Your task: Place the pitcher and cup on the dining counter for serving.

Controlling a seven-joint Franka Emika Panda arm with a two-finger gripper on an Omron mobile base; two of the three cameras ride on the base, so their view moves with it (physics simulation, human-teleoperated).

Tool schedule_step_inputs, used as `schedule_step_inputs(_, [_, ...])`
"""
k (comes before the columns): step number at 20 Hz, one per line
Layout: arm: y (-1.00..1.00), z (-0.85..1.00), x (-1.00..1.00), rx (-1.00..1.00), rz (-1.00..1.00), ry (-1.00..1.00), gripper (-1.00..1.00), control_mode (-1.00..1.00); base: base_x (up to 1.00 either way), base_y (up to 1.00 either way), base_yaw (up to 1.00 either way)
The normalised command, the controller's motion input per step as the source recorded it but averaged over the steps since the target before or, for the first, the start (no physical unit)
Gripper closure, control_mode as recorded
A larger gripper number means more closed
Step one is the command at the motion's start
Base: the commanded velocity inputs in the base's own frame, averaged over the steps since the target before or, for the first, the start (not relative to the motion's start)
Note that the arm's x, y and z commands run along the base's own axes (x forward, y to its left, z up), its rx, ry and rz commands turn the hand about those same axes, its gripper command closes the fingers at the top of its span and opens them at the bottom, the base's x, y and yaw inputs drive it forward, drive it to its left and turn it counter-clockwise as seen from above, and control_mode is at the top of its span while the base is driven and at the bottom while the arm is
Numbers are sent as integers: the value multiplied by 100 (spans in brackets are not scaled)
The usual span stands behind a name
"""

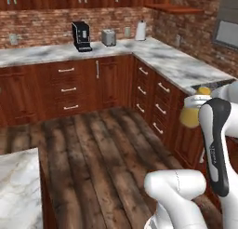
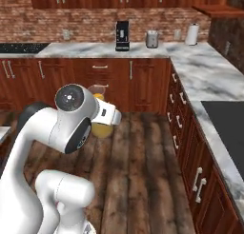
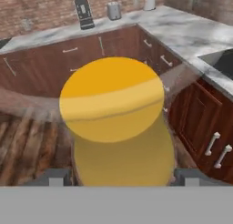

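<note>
**Pitcher held in the air over the kitchen floor**

Marble is what you see first at the far left of the left base view: a corner of the dining counter (image 1: 18, 186) at the lower left edge, well apart from everything the arm carries. Moving right across the wooden floor (image 1: 102, 149), you reach the pitcher (image 1: 190, 114) held up in front of the corner cabinets (image 1: 155, 102), clear of the floor and of the worktop (image 1: 176, 60) behind it. The white arm covers much of it there.

In the right base view the pitcher (image 2: 101, 126) peeks out from behind the arm's big joint, hanging above the floorboards and well short of the back wall, where the coffee machine (image 2: 122, 36), the toaster (image 2: 151, 38) and the paper towel roll (image 2: 191, 34) stand on the counter.

From the hand view you look along the pitcher's (image 3: 116, 123) long axis: its open mouth faces the camera, the liquid inside shows as a mustard disc and the body runs back toward the fingers. Yellow liquid is inside it, below the clear, open rim.

The gripper (image 3: 120, 176) is clamped on the pitcher, one grey fingertip at each side of its body. To the right lies the dark sink (image 3: 220, 61), set in the marble worktop.
</note>
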Motion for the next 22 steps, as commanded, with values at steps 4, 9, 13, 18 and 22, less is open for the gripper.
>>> schedule_step_inputs(4, [0,0,0,0,0,0,100,100,1,54,85])
schedule_step_inputs(9, [0,0,0,0,0,0,100,100,12,43,83])
schedule_step_inputs(13, [0,0,0,0,0,0,100,100,14,4,92])
schedule_step_inputs(18, [0,0,0,0,0,0,100,100,16,-13,95])
schedule_step_inputs(22, [0,0,0,0,0,0,100,100,38,-58,78])
